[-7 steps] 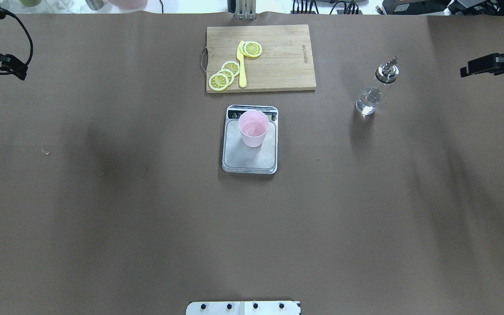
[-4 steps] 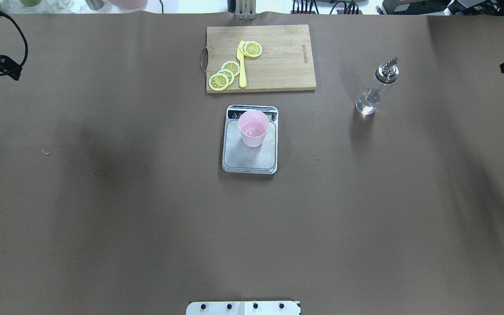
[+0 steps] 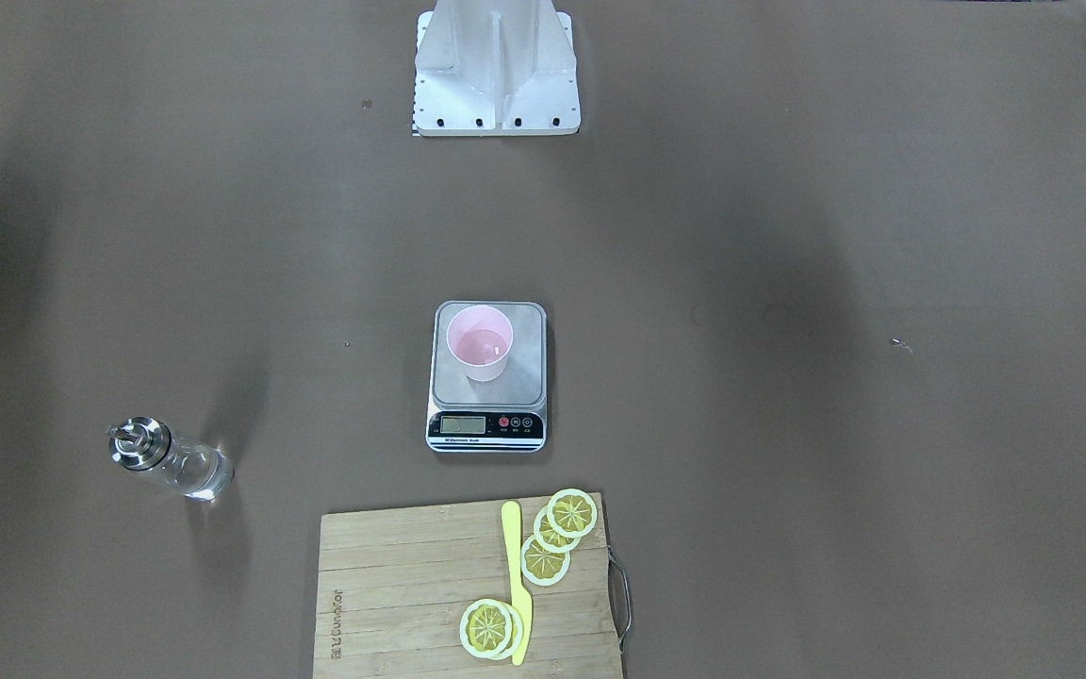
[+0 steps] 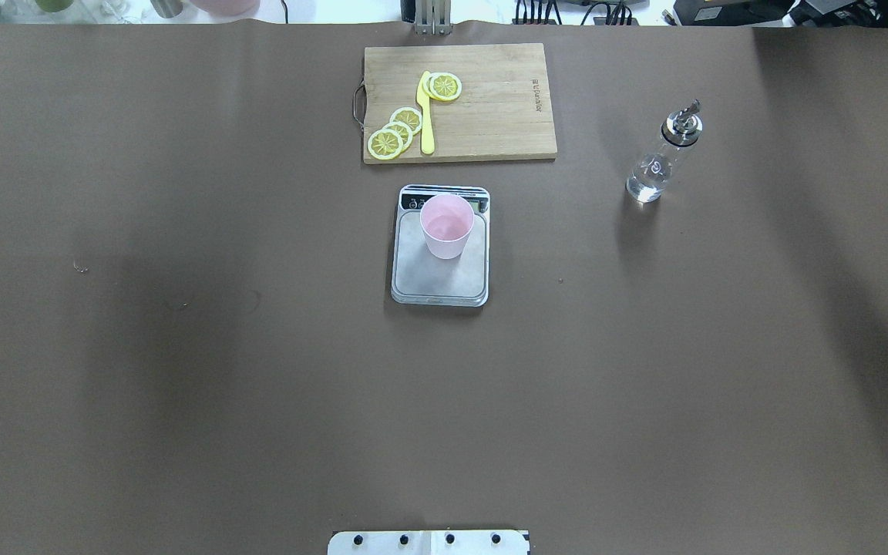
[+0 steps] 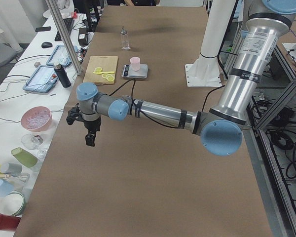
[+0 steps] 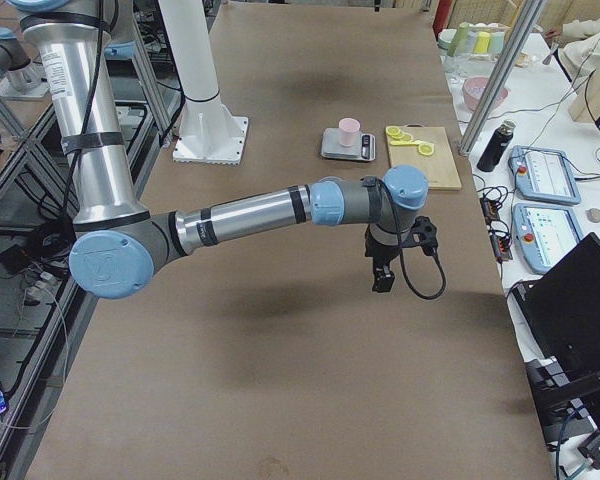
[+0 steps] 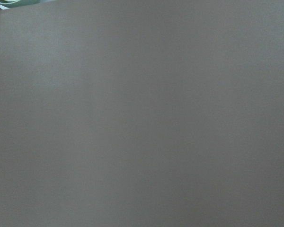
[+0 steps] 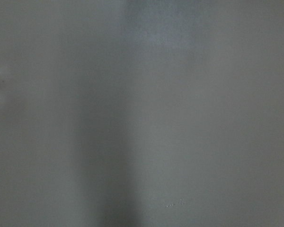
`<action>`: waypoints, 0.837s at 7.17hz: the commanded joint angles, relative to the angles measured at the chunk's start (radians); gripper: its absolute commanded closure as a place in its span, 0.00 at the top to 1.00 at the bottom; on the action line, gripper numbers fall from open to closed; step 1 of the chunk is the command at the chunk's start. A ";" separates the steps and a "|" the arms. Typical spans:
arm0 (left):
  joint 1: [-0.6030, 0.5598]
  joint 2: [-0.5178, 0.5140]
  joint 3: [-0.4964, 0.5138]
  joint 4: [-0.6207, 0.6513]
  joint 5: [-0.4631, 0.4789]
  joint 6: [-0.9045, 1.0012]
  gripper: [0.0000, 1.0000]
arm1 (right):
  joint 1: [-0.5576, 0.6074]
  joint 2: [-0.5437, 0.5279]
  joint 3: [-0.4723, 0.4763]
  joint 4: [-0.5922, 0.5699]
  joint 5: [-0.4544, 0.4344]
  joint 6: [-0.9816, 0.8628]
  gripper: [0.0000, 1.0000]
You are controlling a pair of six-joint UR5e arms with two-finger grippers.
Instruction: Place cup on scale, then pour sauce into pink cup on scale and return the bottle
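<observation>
Two grippers: left gripper, right gripper; both empty, whether open or closed could not be judged.
Bottle: was seen upright, nearer right gripper.

Wooden cutting board carrying yellow knife; overlapping lemon slices on both sides of knife.

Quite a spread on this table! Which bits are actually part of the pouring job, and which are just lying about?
Part of the job: pink cup, the scale it stands on, glass bottle.
Just lying about: cutting board, lemon slices, yellow knife.
</observation>
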 commanded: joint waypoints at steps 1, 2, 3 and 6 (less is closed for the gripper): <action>-0.108 0.086 -0.001 0.062 -0.060 0.159 0.99 | 0.019 -0.082 -0.073 0.113 0.013 0.006 1.00; -0.113 0.127 0.000 0.065 -0.060 0.168 0.99 | 0.044 -0.093 -0.073 0.114 0.018 0.008 1.00; -0.113 0.173 0.003 0.053 -0.061 0.162 0.99 | 0.073 -0.098 -0.072 0.114 0.030 0.011 1.00; -0.123 0.177 0.005 0.062 -0.061 0.162 0.99 | 0.135 -0.104 -0.066 0.112 0.055 0.008 1.00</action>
